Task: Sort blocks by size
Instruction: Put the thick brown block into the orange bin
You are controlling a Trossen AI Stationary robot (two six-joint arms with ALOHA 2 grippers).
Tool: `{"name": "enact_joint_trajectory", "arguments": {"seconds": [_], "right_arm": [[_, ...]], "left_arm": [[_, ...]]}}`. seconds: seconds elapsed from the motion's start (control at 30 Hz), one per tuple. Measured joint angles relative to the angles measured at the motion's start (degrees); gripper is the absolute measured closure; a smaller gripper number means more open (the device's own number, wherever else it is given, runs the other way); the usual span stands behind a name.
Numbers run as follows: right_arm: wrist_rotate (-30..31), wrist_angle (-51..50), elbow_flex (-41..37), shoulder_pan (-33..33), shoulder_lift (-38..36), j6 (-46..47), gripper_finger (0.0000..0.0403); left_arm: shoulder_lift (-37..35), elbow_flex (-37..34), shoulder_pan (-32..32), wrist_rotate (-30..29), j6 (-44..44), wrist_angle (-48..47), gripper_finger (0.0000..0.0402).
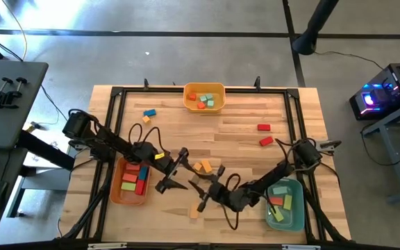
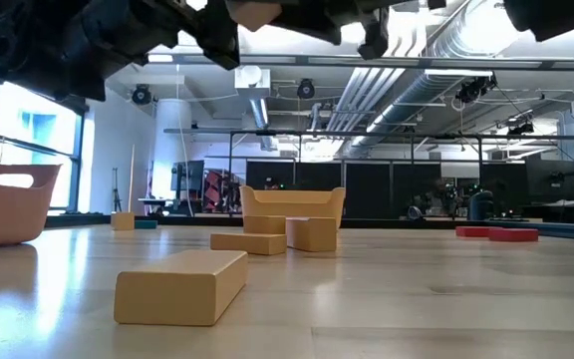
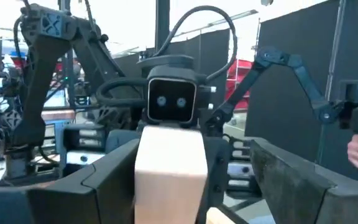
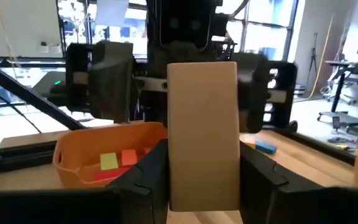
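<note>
A pale tan block is up in the air over the table's near middle, with my right gripper shut on it. My left gripper faces it from the table's left and is open. Its fingers stand wide on either side of the same block without touching it. In the high view the two grippers meet nose to nose, the left and the right. The low view shows the block high above the tabletop. My right gripper pinches the tan block between its two fingers, on two opposite long sides. The fingers reach in level from the table's right side. The block sticks out past the fingertips toward my left gripper and is lifted clear of the table.
An orange bin with several blocks stands near left, a yellow bin at the far middle, a teal bin near right. Loose on the wood lie blue, red, orange and tan blocks.
</note>
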Motion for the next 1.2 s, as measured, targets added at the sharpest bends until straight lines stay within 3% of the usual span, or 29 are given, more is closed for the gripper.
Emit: {"name": "enact_joint_trajectory", "arguments": {"seconds": [0.4,0.63,0.8,1.03,1.2], "right_arm": [[-4.1,-1.2,-0.1,-1.4,0.0,2.1,0.0276],[-4.9,-1.5,-0.1,-1.4,0.0,2.2,0.0273],[-5.7,-1.6,-0.1,-1.3,0.0,3.4,0.0242],[-9.4,-4.4,-0.1,-1.4,0.0,12.5,0.0223],[-8.3,-7.1,-0.1,-1.5,0.0,19.0,0.0218]], "left_arm": [[0.0,0.7,-0.5,-2.6,3.5,-4.6,0.0132],[0.0,0.7,-0.4,-2.6,4.2,-6.3,0.0217],[-0.1,0.6,-0.5,-2.0,4.5,-7.1,0.0295],[-1.1,0.5,-0.7,-0.3,4.9,-10.1,0.0296],[-6.3,0.5,-1.5,-2.5,8.9,-20.4,0.0296]]}}
